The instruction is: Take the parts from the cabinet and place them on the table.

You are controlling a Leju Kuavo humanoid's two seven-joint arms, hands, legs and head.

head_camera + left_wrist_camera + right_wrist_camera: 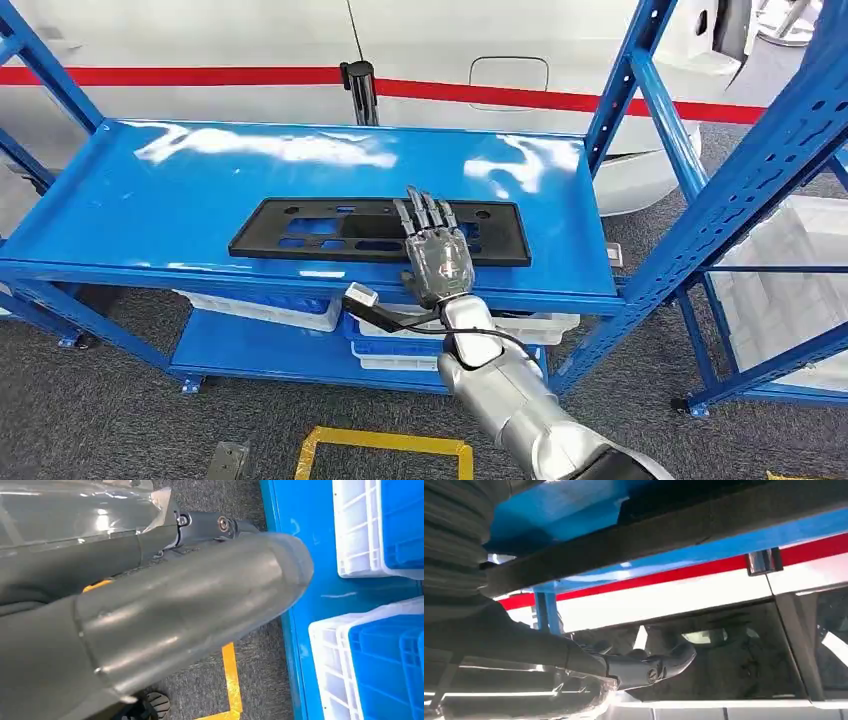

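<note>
A long flat black part [320, 230] with several cutouts lies on the top shelf of the blue cabinet [150, 190], near its front edge. My right hand [437, 250] is stretched out flat over the part's right portion, fingers straight and close together, gripping nothing. The right wrist view shows the part's dark edge [674, 535] with my thumb [649, 670] held apart from it. Whether the fingers touch the part is unclear. In the left wrist view my left hand [200, 525] hangs beside the lower shelf, thumb extended, nothing in it.
White and blue bins [260, 308] sit on the lower shelf [300, 580]. Blue rack uprights [740, 190] stand on the right, with a white crate [790, 250] beyond them. Yellow floor tape [380, 440] marks the grey carpet. A white body and a red barrier belt are behind the cabinet.
</note>
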